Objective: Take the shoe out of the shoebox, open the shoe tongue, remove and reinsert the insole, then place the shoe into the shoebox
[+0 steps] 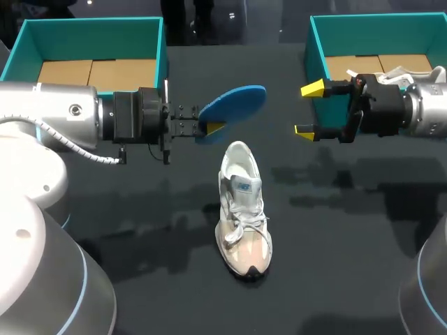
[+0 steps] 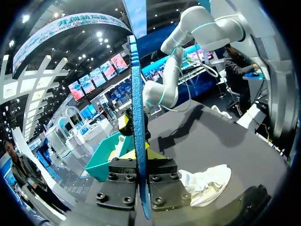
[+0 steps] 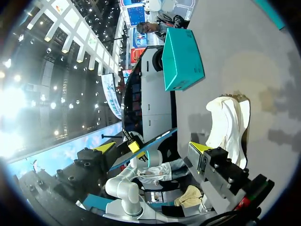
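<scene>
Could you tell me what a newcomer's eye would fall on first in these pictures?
The flat blue foam insole stands out first, held above the dark table in the left gripper, which is shut on its middle. Beneath it, the white lace-up sneaker stands upright in the table's middle, toe towards the robot. The right gripper hangs open, yellow tips apart, before the right-hand teal shoebox.

The insole (image 1: pixel 234 103) is seen as matt blue foam, rough along its edge. The shoe (image 1: pixel 242 209) is made of white mesh cloth with woven laces. The left shoebox (image 1: pixel 162 49) and right shoebox (image 1: pixel 316 52) are smooth teal card, floored in brown cardboard. The desk (image 1: pixel 335 265) is finished matt and dark
</scene>
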Robot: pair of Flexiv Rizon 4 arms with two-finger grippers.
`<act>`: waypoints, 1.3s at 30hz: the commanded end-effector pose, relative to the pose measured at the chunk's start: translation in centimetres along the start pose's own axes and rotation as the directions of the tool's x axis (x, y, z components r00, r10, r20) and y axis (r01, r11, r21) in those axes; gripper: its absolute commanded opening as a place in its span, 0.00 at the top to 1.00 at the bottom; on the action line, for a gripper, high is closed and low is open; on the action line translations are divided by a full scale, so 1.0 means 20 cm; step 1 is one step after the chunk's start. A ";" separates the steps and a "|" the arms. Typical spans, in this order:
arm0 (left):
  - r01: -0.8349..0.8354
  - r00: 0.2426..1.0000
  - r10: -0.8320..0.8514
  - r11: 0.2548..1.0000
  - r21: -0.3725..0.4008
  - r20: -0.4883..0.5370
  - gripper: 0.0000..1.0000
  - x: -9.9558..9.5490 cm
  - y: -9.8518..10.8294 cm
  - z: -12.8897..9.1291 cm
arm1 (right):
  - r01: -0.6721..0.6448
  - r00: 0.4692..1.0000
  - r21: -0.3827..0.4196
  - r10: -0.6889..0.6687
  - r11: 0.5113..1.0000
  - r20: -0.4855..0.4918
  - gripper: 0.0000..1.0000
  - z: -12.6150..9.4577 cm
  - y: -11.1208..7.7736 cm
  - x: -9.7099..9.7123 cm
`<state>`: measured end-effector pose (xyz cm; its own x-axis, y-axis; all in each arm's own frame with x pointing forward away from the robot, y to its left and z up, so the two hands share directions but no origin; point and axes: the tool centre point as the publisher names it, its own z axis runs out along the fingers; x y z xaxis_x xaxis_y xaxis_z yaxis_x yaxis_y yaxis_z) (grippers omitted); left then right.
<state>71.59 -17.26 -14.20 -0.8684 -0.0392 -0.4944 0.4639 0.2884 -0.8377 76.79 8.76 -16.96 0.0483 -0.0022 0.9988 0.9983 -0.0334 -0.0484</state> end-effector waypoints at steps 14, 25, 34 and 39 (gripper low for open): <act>0.547 0.815 -0.574 0.807 -0.224 -0.078 1.00 -0.09 -0.05 -0.03 | -0.001 1.000 -0.002 0.001 1.000 0.004 0.00 0.00 -0.01 0.00; 0.737 0.648 -0.762 0.628 -0.252 -0.003 1.00 -0.10 -0.03 0.00 | -0.001 1.000 -0.002 0.001 1.000 0.004 0.00 0.00 -0.01 0.00; 0.889 0.427 -0.902 0.406 -0.212 0.062 1.00 -0.17 -0.02 0.08 | -0.001 1.000 -0.002 0.001 1.000 0.004 0.00 0.00 -0.01 0.00; 0.943 0.311 -0.943 0.292 -0.159 0.114 1.00 -0.19 0.00 0.17 | -0.001 1.000 -0.002 0.001 1.000 0.004 0.00 0.00 -0.01 0.00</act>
<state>74.69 -18.18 -12.27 -0.7737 -0.3393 0.5351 -0.6244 0.2652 -0.7347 76.79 8.76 -16.96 0.0483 -0.0022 0.9988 0.9983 -0.0334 -0.0484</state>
